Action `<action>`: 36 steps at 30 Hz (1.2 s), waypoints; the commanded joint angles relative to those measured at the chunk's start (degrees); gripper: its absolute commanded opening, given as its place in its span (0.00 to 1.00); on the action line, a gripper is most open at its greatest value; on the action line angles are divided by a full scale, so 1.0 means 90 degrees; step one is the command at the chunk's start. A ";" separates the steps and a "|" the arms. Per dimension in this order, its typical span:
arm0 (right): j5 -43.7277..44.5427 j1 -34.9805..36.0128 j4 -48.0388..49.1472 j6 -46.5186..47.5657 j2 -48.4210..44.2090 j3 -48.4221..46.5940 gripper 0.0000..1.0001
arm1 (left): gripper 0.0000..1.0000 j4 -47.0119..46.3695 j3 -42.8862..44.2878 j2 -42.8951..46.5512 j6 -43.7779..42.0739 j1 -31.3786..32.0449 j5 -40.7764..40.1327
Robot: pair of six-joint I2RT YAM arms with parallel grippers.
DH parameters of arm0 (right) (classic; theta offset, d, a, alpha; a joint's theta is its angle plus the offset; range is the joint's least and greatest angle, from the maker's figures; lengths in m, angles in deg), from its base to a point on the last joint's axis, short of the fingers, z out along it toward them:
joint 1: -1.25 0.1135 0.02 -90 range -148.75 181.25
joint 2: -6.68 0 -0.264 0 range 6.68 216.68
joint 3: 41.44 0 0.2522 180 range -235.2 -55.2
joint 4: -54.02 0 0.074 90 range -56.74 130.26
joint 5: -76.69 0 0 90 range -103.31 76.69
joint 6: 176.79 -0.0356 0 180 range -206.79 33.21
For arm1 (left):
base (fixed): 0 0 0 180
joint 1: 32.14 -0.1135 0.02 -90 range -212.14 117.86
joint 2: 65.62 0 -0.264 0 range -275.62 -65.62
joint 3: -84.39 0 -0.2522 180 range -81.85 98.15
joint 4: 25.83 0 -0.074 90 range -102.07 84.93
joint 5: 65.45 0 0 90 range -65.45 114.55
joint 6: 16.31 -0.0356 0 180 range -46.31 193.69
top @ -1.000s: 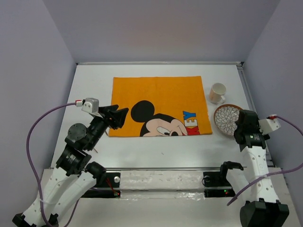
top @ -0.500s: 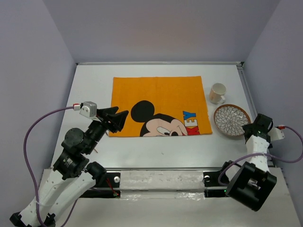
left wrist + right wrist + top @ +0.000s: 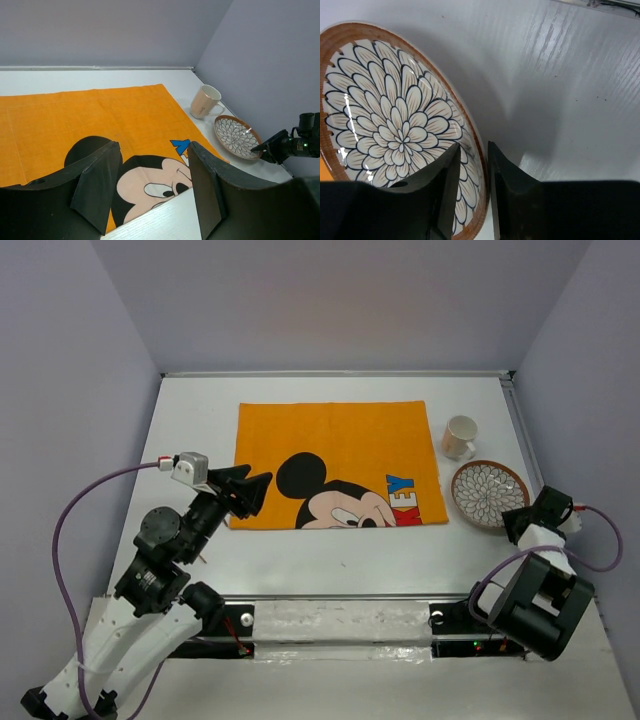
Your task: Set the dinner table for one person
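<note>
The white dinner table (image 3: 340,555) carries an orange Mickey Mouse mat (image 3: 335,450). A flower-patterned plate (image 3: 489,493) with a brown rim lies flat to the right of the mat, and a cream cup (image 3: 460,436) stands just behind it. My right gripper (image 3: 525,520) is low at the plate's near right edge. In the right wrist view its jaws (image 3: 473,150) are nearly closed astride the plate's rim (image 3: 395,135), one finger inside and one outside. My left gripper (image 3: 255,490) is open and empty above the mat's near left corner (image 3: 100,115).
The table's metal rim (image 3: 515,410) and the purple walls run close to the right of the plate and cup. In the left wrist view the cup (image 3: 204,101), the plate (image 3: 236,136) and my right gripper (image 3: 272,147) show at the right.
My right arm has folded down and back, bringing its gripper from above the plate to the plate's near right rim. The left gripper has shifted only slightly.
</note>
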 commanded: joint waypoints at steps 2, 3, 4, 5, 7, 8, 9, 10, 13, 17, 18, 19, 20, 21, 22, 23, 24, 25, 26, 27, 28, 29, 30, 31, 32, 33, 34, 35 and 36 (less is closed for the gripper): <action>-0.0444 -0.0046 0.0737 -0.0140 0.0316 -0.0013 0.22 | 0.67 -0.0188 0.0061 -0.0088 -0.0133 -0.0092 0.0007; -0.0444 -0.0046 0.0747 -0.0178 0.0356 -0.0013 0.10 | 0.67 -0.0188 0.0061 -0.0108 -0.0123 -0.0111 0.0016; -0.0415 -0.0046 0.0728 -0.0198 0.0356 -0.0023 0.02 | 0.67 -0.0188 0.0061 -0.0118 -0.0123 -0.0121 0.0017; -0.0328 -0.0046 0.0728 -0.0218 0.0240 -0.0013 0.00 | 0.67 -0.0188 0.0061 -0.0127 -0.0133 -0.0112 0.0017; 0.0002 -0.0046 0.0543 -0.0208 -0.0052 0.0016 0.00 | 0.67 -0.0188 0.0051 -0.0157 -0.0133 -0.0121 0.0026; 0.0005 -0.0046 0.0417 -0.0160 -0.0267 0.0016 0.00 | 0.67 -0.0188 0.0051 -0.0166 -0.0143 -0.0131 0.0026; 0.0266 -0.0046 0.0261 -0.0111 -0.0752 -0.0051 0.00 | 0.67 -0.0188 0.0061 -0.0186 -0.0143 -0.0131 0.0026; 0.0520 -0.0046 -0.0128 0.0005 -0.1028 -0.0110 0.00 | 0.67 -0.0188 0.0051 -0.0196 -0.0143 -0.0131 0.0036; 0.0727 -0.0046 -0.0705 0.0201 -0.2151 -0.0392 0.00 | 0.67 -0.0198 0.0061 -0.0225 -0.0152 -0.0141 0.0046; 0.0651 -0.0046 -0.1340 0.0299 -0.2934 -0.1074 0.00 | 0.67 -0.0208 0.0051 -0.0293 -0.0152 -0.0180 0.0056; 0.0563 -0.0046 -0.1420 0.0319 -0.3022 -0.1242 0.00 | 0.67 -0.0208 0.0051 -0.0313 -0.0143 -0.0180 0.0065; 0.0475 -0.0046 -0.1479 0.0319 -0.3177 -0.1408 0.00 | 0.67 -0.0208 0.0041 -0.0332 -0.0133 -0.0190 0.0065; 0.0242 -0.0046 -0.1557 0.0309 -0.3246 -0.1758 0.00 | 0.67 -0.0217 0.0041 -0.0342 -0.0133 -0.0209 0.0075; 0.0095 -0.0046 -0.1586 0.0242 -0.3325 -0.1925 0.00 | 0.67 -0.0208 0.0041 -0.0371 -0.0133 -0.0238 0.0085; -0.0062 -0.0046 -0.1587 0.0183 -0.3325 -0.2082 0.00 | 0.67 -0.0208 0.0041 -0.0381 -0.0133 -0.0258 0.0085; -0.0218 -0.0046 -0.1500 0.0124 -0.3335 -0.2228 0.00 | 0.67 -0.0208 0.0051 -0.0381 -0.0133 -0.0277 0.0085; -0.0906 0.0022 -0.1305 0.0105 -0.3325 -0.2423 0.00 | 0.66 -0.0217 0.0051 -0.0391 -0.0143 -0.0307 0.0075; -0.1232 0.0119 -0.0936 0.0017 -0.3229 -0.2522 0.00 | 0.66 -0.0218 0.0051 -0.0391 -0.0143 -0.0384 0.0075; -0.1805 0.0178 -0.0787 -0.0051 -0.3160 -0.2755 0.00 | 0.66 -0.0218 0.0051 -0.0391 -0.0152 -0.0424 0.0065; -0.2101 0.0246 -0.0612 -0.0110 -0.3092 -0.2883 0.00 | 0.66 -0.0227 0.0061 -0.0372 -0.0152 -0.0463 0.0056; -0.2317 0.0430 -0.0446 -0.0217 -0.3043 -0.2990 0.00 | 0.67 -0.0237 0.0051 -0.0381 -0.0143 -0.0511 0.0056; -0.2522 0.0548 -0.0096 -0.0276 -0.2965 -0.3088 0.00 | 0.66 -0.0247 0.0051 -0.0372 -0.0152 -0.0609 0.0065; -0.2950 0.0704 0.0072 -0.0354 -0.2761 -0.3283 0.00 | 0.67 -0.0257 0.0051 -0.0381 -0.0143 -0.0658 0.0056; -0.3196 0.1160 0.0238 -0.0384 -0.2469 -0.3391 0.00 | 0.68 -0.0266 0.0061 -0.0401 -0.0152 -0.0765 0.0056; -0.3198 0.1493 0.0317 -0.0394 -0.2466 -0.3479 0.00 | 0.68 -0.0266 0.0061 -0.0401 -0.0152 -0.0824 0.0056; -0.3208 0.1883 0.0463 -0.0374 -0.2157 -0.3509 0.00 | 0.69 -0.0276 0.0061 -0.0420 -0.0143 -0.0882 0.0056; -0.3140 0.2728 0.0657 -0.0278 -0.1970 -0.3567 0.00 | 0.70 -0.0276 0.0051 -0.0440 -0.0143 -0.0941 0.0065; -0.3004 0.2737 0.0688 -0.0190 -0.1765 -0.3616 0.00 | 0.71 -0.0286 0.0051 -0.0459 -0.0143 -0.1000 0.0065; -0.2809 0.3568 0.0747 -0.0102 -0.1531 -0.3646 0.00 | 0.74 -0.0286 0.0051 -0.0459 -0.0162 -0.1107 0.0085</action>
